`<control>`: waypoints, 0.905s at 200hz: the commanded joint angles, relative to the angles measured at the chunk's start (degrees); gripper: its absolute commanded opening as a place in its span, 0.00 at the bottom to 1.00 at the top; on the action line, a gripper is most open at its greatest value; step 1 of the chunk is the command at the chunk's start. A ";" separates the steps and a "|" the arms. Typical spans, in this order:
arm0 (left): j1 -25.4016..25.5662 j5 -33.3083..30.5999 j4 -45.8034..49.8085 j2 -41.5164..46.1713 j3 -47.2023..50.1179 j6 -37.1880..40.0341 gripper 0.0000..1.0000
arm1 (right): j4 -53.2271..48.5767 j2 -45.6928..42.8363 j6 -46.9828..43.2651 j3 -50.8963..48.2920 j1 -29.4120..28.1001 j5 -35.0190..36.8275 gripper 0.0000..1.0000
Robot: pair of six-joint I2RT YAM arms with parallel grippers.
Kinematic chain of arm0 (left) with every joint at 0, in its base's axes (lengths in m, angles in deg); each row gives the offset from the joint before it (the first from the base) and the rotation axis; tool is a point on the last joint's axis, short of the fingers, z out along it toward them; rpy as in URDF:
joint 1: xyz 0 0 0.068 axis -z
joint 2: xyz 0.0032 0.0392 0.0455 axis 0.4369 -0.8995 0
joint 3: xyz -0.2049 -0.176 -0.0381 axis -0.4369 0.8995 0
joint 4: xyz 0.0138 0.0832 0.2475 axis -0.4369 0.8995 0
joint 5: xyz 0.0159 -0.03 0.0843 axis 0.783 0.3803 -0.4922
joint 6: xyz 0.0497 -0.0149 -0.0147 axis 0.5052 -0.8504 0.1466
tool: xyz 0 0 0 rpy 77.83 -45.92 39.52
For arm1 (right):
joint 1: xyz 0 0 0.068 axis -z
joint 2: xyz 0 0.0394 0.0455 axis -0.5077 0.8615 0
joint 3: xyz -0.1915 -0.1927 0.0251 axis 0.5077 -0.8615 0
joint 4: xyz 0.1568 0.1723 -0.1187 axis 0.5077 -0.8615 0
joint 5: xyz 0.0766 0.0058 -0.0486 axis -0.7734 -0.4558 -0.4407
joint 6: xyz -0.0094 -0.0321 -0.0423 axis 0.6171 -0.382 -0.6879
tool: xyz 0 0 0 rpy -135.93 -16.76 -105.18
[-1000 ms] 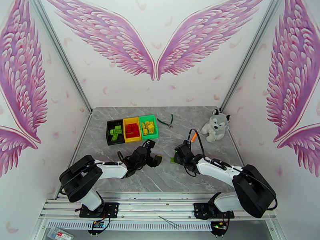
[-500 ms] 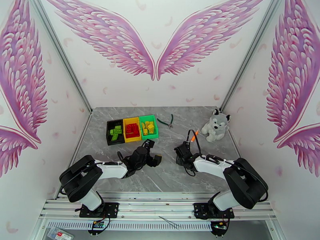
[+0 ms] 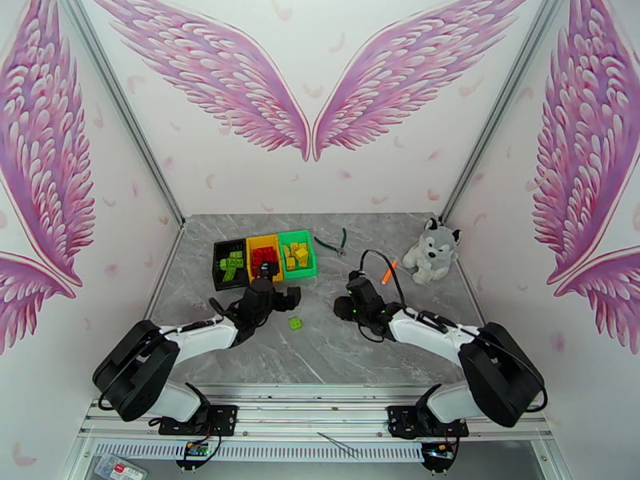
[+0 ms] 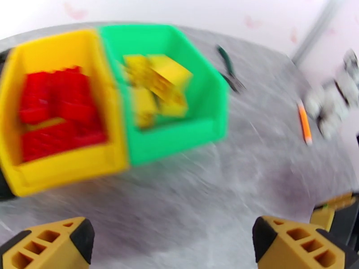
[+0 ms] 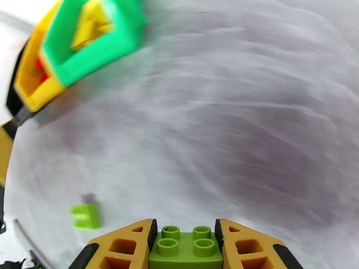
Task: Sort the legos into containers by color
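My right pincer is pinching a lime green lego at the bottom edge of its wrist view. My left pincer is hanging spread wide, low in its view, below the yellow bin and green bin. A loose green lego is lying on the tabletop, mid-frame from above.

I see three bins rowed at ten o'clock, a loose lime brick at their five o'clock, a gripped lime brick in my right claw.
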 commanded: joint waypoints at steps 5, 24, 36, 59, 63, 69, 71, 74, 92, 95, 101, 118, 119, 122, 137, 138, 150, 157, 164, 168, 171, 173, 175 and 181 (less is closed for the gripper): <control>-8.88 -0.89 3.17 4.85 3.11 -7.47 0.99 | 7.45 9.50 -0.80 13.30 -4.13 -11.24 0.21; -15.35 1.00 2.63 8.07 5.40 -10.50 0.99 | 8.77 18.27 0.09 23.57 -6.63 -16.70 0.21; -18.81 2.08 3.06 10.36 6.33 -11.64 0.99 | 9.72 23.81 0.64 29.82 -7.78 -20.55 0.21; -23.55 2.42 4.32 15.07 7.80 -12.95 0.99 | 11.16 33.02 2.31 40.40 -9.25 -25.30 0.21; -24.37 2.46 4.71 15.78 7.93 -13.09 0.99 | 11.50 34.37 2.45 42.22 -9.41 -25.80 0.22; -25.56 3.01 5.24 16.64 8.10 -13.40 0.99 | 11.78 36.32 2.88 44.76 -9.61 -26.44 0.22; -26.02 3.15 5.40 16.86 8.14 -13.45 0.99 | 11.83 36.95 2.99 45.56 -9.62 -26.64 0.23; -26.56 3.54 5.59 17.26 8.31 -13.51 0.99 | 11.91 37.83 3.14 46.74 -9.76 -26.86 0.23; -30.44 5.40 6.26 19.18 9.39 -15.01 0.99 | 12.90 42.57 3.40 53.15 -10.22 -27.65 0.24; -31.03 5.77 6.28 19.50 9.73 -15.27 0.99 | 13.00 43.23 3.31 53.98 -10.24 -27.49 0.25; -32.11 6.41 6.06 20.08 10.33 -15.83 0.99 | 13.27 44.56 3.21 55.98 -10.28 -27.29 0.25; -34.25 7.43 5.62 21.44 11.94 -17.02 0.99 | 13.85 48.31 2.59 61.30 -10.31 -26.43 0.26; -34.34 7.45 5.64 21.53 12.07 -17.05 0.99 | 13.83 48.51 2.50 61.59 -10.32 -26.38 0.26; -34.60 7.72 5.66 21.70 12.32 -17.16 0.99 | 13.81 49.18 2.31 62.60 -10.33 -25.96 0.27; -35.08 8.40 5.55 22.15 13.05 -17.49 0.99 | 11.88 52.83 1.40 68.39 -10.29 -23.72 0.27; -35.11 8.37 5.56 22.19 13.06 -17.50 0.99 | 11.74 52.97 1.34 68.83 -10.31 -23.53 0.27; -35.33 8.78 5.57 22.40 13.58 -17.69 0.99 | 10.04 56.32 0.76 74.26 -10.31 -22.11 0.27; -35.56 8.93 5.72 22.71 13.82 -17.72 0.99 | 8.21 58.34 0.73 78.28 -10.30 -21.76 0.26; -35.91 9.13 5.96 23.05 14.04 -17.70 0.99 | 5.98 60.68 0.64 82.79 -10.29 -21.80 0.27; -35.99 9.21 6.16 23.32 14.12 -17.65 0.99 | 4.72 61.99 0.54 85.49 -10.27 -21.77 0.28; -36.08 9.20 6.33 23.51 14.13 -17.62 0.99 | 3.82 62.96 0.48 87.21 -10.28 -21.68 0.30; -36.17 9.22 6.47 23.71 14.13 -17.61 0.99 | 3.27 63.52 0.37 88.61 -10.32 -21.60 0.32; -36.25 9.27 6.57 23.96 14.18 -17.60 0.99 | 2.74 64.19 0.28 90.10 -10.33 -21.52 0.35; -36.44 9.31 6.92 24.33 14.22 -17.53 0.99 | 0.69 66.07 0.08 94.20 -10.32 -21.05 0.41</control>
